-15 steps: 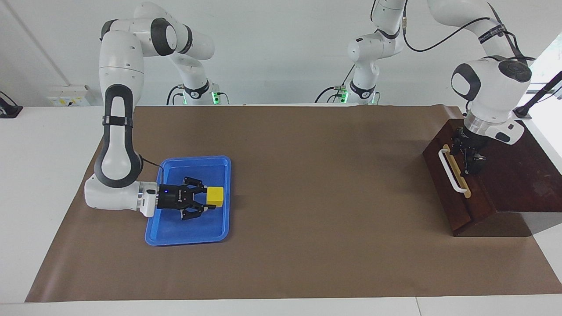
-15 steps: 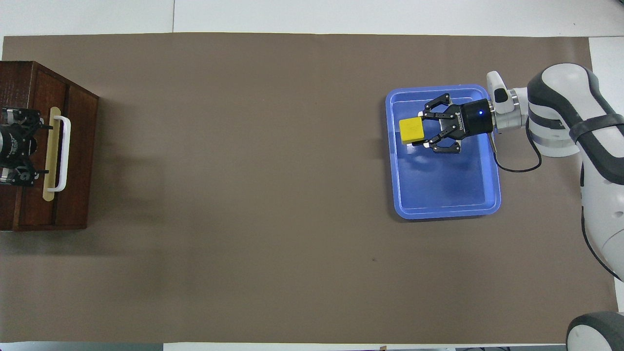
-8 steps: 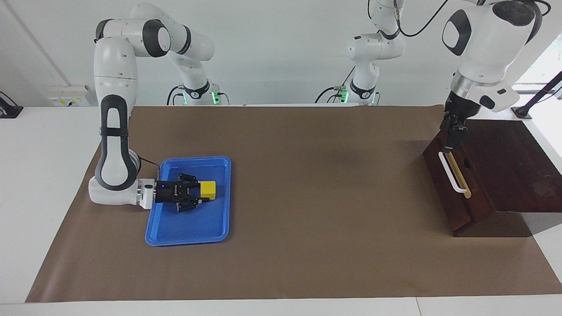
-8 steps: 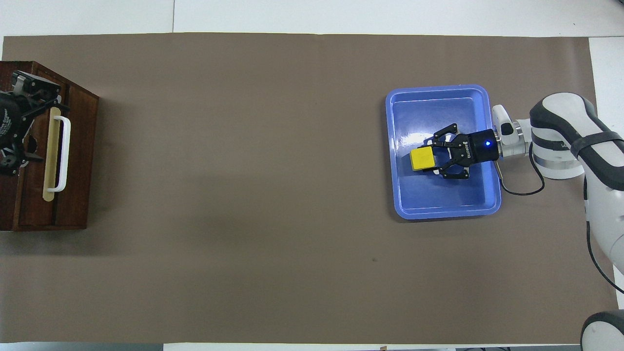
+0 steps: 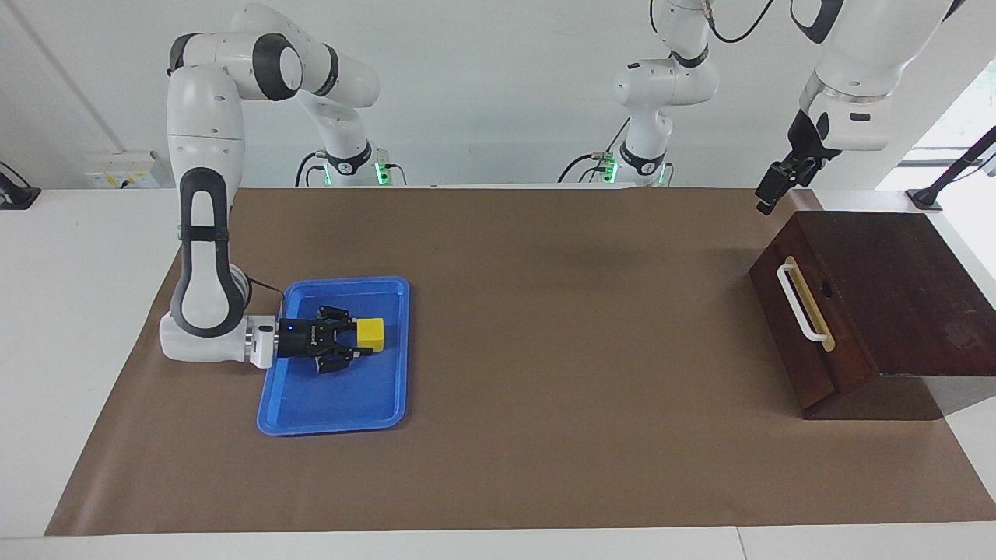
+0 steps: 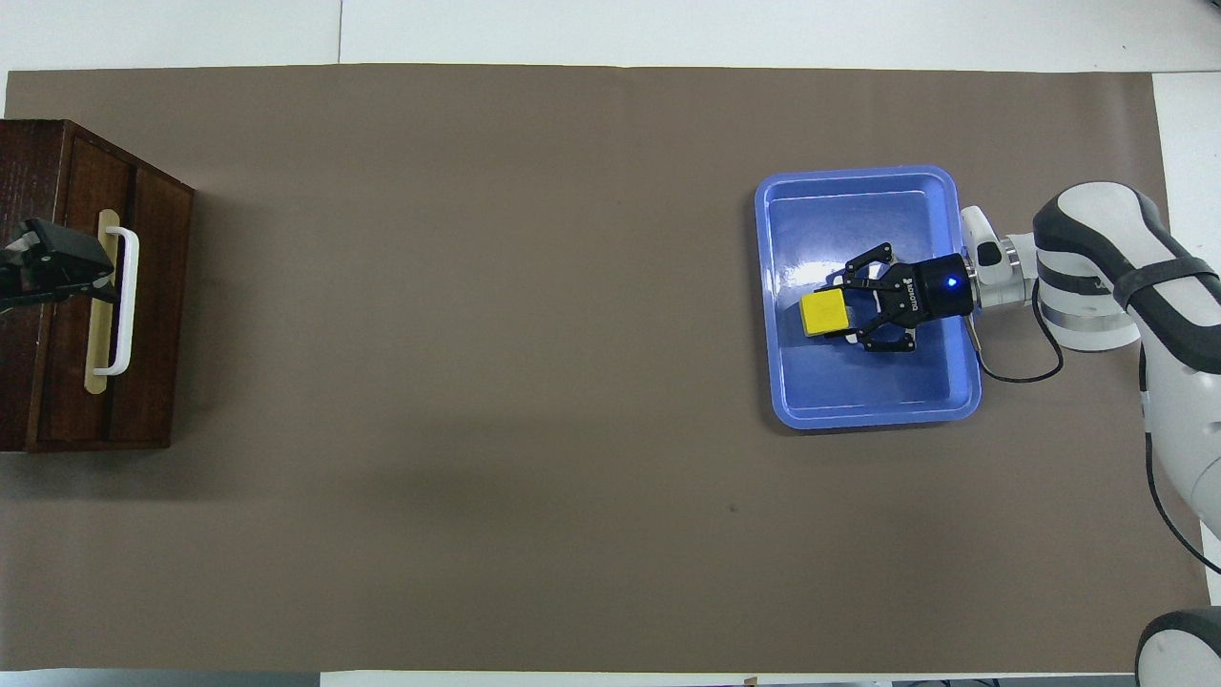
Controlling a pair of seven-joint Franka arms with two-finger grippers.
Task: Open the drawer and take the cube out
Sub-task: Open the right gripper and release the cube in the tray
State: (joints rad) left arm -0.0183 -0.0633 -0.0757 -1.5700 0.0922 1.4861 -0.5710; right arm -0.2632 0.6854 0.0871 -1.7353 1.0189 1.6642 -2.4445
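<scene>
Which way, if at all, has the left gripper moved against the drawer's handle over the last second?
Yes. The left gripper has risen from just beside the handle to hang high above and in front of it.

bright, even | soft shadows by box (image 5: 871, 311) | glare in tray (image 6: 940, 277) | sharp
</scene>
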